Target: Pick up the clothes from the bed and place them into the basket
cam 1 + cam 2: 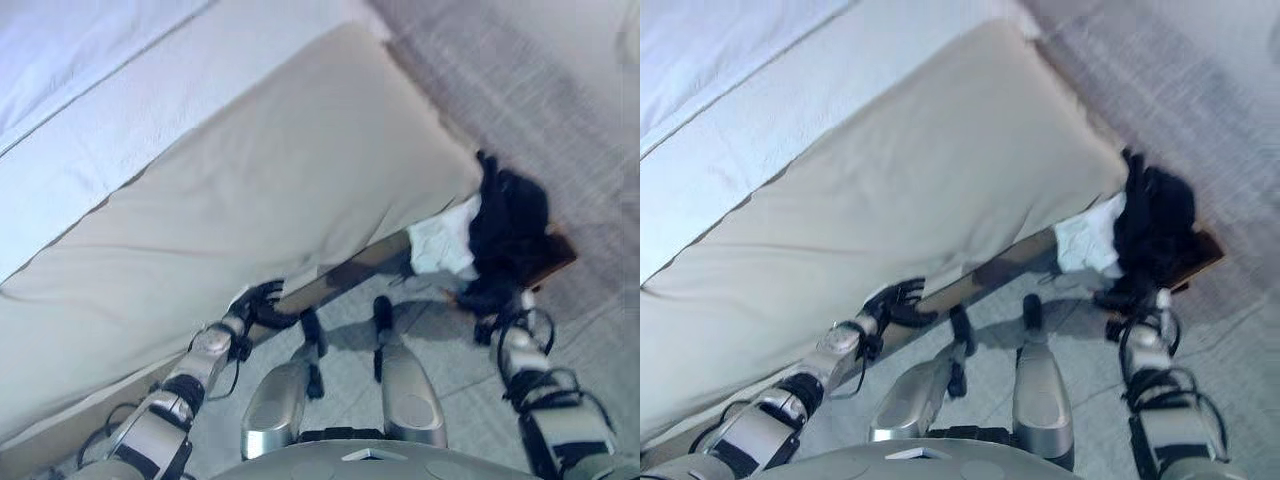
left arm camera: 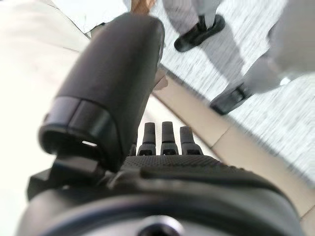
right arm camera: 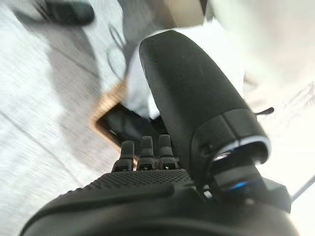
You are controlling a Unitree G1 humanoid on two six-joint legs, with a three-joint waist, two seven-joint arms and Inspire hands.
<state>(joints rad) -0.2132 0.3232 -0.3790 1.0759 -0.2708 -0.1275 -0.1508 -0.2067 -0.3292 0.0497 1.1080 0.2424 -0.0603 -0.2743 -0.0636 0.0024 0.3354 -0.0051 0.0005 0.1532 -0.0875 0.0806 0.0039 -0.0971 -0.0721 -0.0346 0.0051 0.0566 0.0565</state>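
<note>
The clothes (image 1: pixel 492 232), dark and white, heap in the basket (image 1: pixel 553 262) beside the bed (image 1: pixel 250 190) corner, with white cloth spilling over the rim. The right hand (image 1: pixel 487 298) sits just beside them, its grip hidden; the left hand (image 1: pixel 262 305) rests relaxed, holding nothing. Withdrawing could snag the overhanging cloth and drag it out.

A beige bed (image 1: pixel 260 190) fills the left side, its top bare. Just beside its near right corner, a basket (image 1: pixel 553 262) heaped with clothes (image 1: pixel 505 225) blocks the way. Open floor (image 1: pixel 560 90) lies beyond the basket.
</note>
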